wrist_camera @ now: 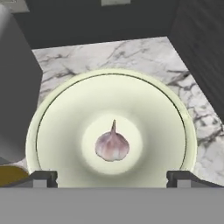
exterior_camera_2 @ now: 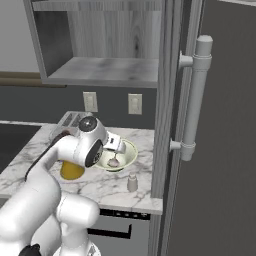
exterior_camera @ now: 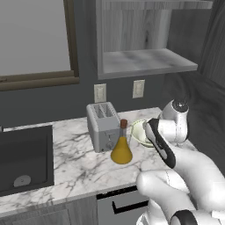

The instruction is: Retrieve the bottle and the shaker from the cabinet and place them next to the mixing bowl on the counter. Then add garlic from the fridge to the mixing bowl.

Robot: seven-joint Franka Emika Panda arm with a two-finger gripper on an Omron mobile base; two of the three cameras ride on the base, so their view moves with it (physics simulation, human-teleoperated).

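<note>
A: Left of centre, the bottle (exterior_camera: 121, 150) is standing beside the toaster (exterior_camera: 103, 126); is the garlic (wrist_camera: 112, 146) lying mid-frame in the mixing bowl (wrist_camera: 52, 127)?
B: Yes. The gripper (wrist_camera: 112, 178) is hovering wide, holding nothing; I'd be lifting straight up, clear of the rim.

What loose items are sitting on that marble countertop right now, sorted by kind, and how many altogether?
Silver two-slot toaster: 1
Cone-shaped glass flask of amber liquid: 1
Wide pale cream-green bowl: 1
Small whitish garlic bulb, lying in the bowl: 1
Tiny pale grey shaker: 1
Total: 5
</note>
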